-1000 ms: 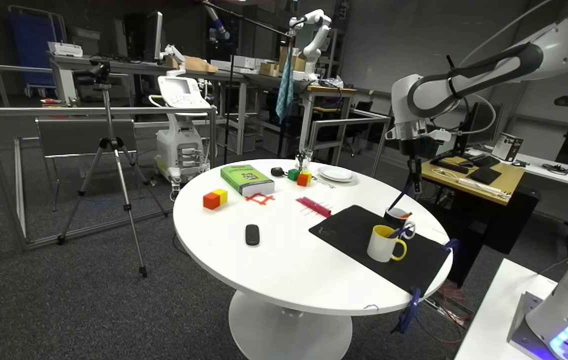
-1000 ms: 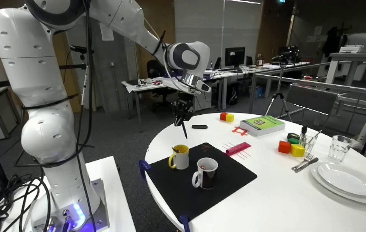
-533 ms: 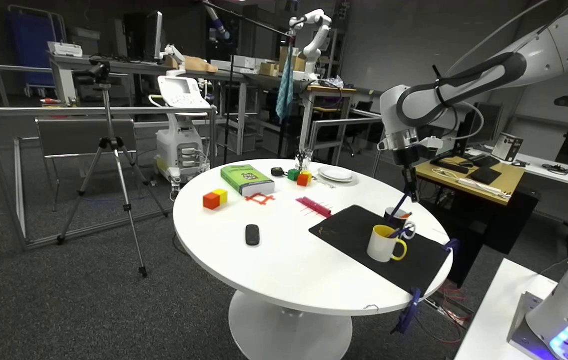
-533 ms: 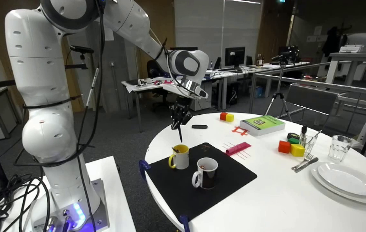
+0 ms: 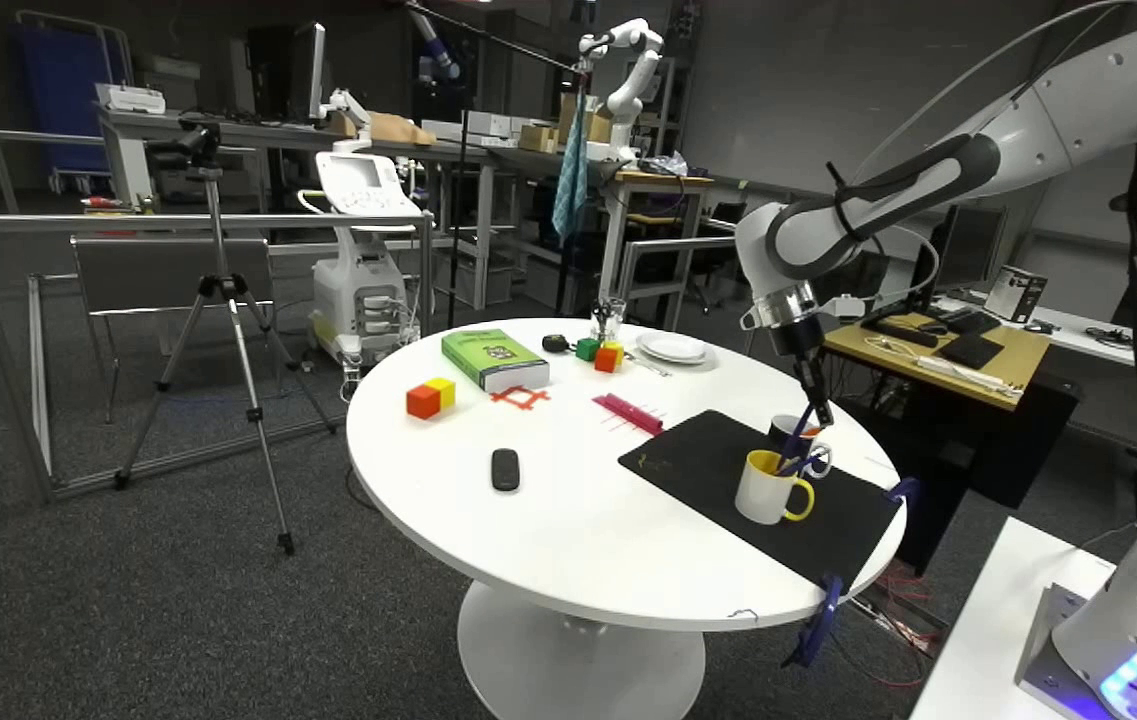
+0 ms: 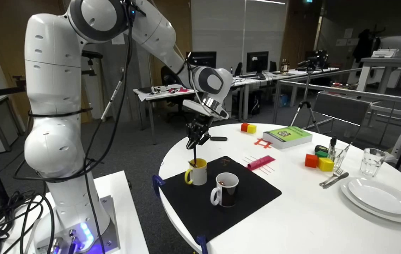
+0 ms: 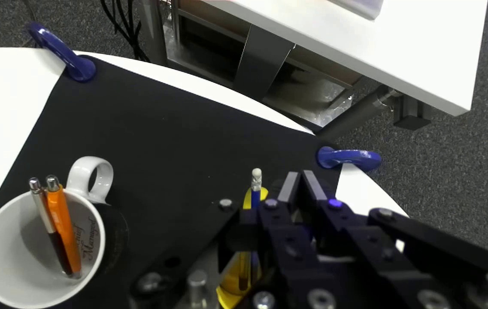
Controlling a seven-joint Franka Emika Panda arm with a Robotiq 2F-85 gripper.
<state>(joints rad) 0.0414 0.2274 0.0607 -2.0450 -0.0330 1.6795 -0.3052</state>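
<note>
My gripper (image 5: 818,412) is shut on a dark blue pen (image 5: 797,436) and is tilted just above the white mug with yellow inside (image 5: 760,490). In an exterior view the gripper (image 6: 193,144) points the pen (image 6: 194,153) down, its lower end at the mouth of the yellow mug (image 6: 199,175). In the wrist view the fingertips (image 7: 299,182) are close together, and the held pen is mostly hidden beneath them. A blue pencil with a white eraser (image 7: 256,189) stands in the yellow mug (image 7: 226,298), left of the fingers, which partly cover the mug.
A black and white mug (image 6: 228,195) with an orange and a silver pen (image 7: 61,223) stands beside it on the black mat (image 6: 253,197). Blue clamps (image 7: 349,158) hold the mat at the table edge. Farther off are a pink object (image 6: 261,162), plates (image 6: 380,195), cubes (image 6: 311,161) and a book (image 6: 286,137).
The arm has come down and drawn toward its base. The held pen has moved from above and beyond the yellow mug to its mouth. The mugs and other objects have not moved.
</note>
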